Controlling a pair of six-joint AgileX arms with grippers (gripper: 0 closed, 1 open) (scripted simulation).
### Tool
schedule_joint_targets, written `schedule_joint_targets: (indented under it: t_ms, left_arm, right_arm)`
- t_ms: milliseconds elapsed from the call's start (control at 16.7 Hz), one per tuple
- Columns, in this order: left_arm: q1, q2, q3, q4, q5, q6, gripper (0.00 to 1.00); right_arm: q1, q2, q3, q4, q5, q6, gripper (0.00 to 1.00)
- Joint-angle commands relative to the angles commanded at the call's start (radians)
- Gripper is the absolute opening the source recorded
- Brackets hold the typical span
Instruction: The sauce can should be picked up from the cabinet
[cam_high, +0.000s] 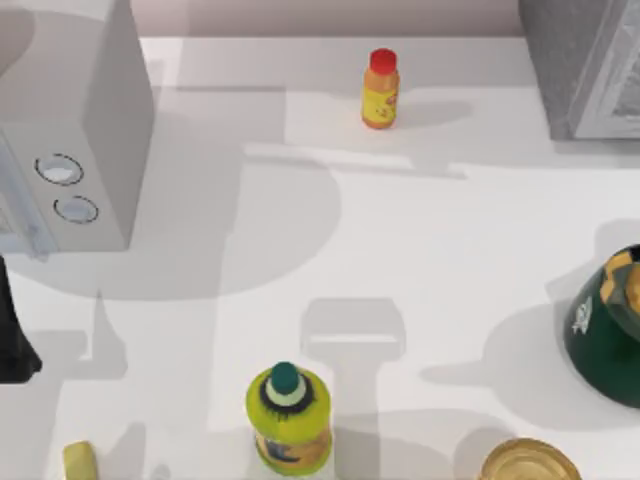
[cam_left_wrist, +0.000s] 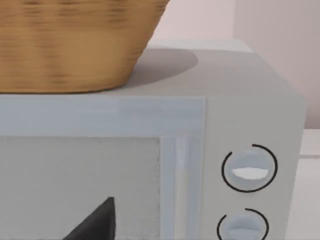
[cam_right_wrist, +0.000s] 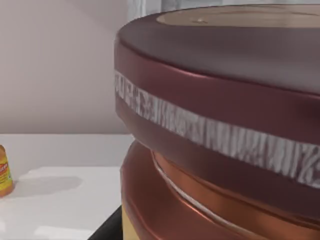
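The sauce can (cam_right_wrist: 225, 125) looms very close in the right wrist view, with a glossy dark maroon top, a pale band round its rim and a copper-orange side below. A dark part of my right gripper (cam_right_wrist: 107, 227) shows beside the can's base; its grip on the can is hidden. The cabinet (cam_high: 575, 60) is the dark-grey box at the table's far right corner, with a lighter framed door. My left arm (cam_high: 15, 340) stays parked at the left edge, and my left gripper (cam_left_wrist: 95, 222) faces the microwave's door.
The pale grey microwave (cam_high: 95, 150) with two knobs stands at the far left, a wicker basket (cam_left_wrist: 70, 45) on top. On the table are an orange red-capped bottle (cam_high: 380, 90), a yellow-green bottle (cam_high: 288, 415), a gold-topped can (cam_high: 528, 462) and a dark green object (cam_high: 610, 325).
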Motion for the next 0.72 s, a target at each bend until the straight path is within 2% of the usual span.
schedule_joint_targets:
  t_ms: [180, 360, 720]
  left_arm:
    - [0.0, 0.0, 0.0, 0.0, 0.0, 0.0, 1.0]
    - [0.0, 0.0, 0.0, 0.0, 0.0, 0.0, 1.0]
    - [0.0, 0.0, 0.0, 0.0, 0.0, 0.0, 1.0]
  right_arm:
    - [-0.061, -0.182, -0.238, 0.087, -0.069, -0.002, 0.0]
    - [-0.099, -0.305, -0.38, 0.156, -0.121, -0.002, 0.0]
    - [-0.111, -0.347, -0.427, 0.185, -0.141, -0.002, 0.0]
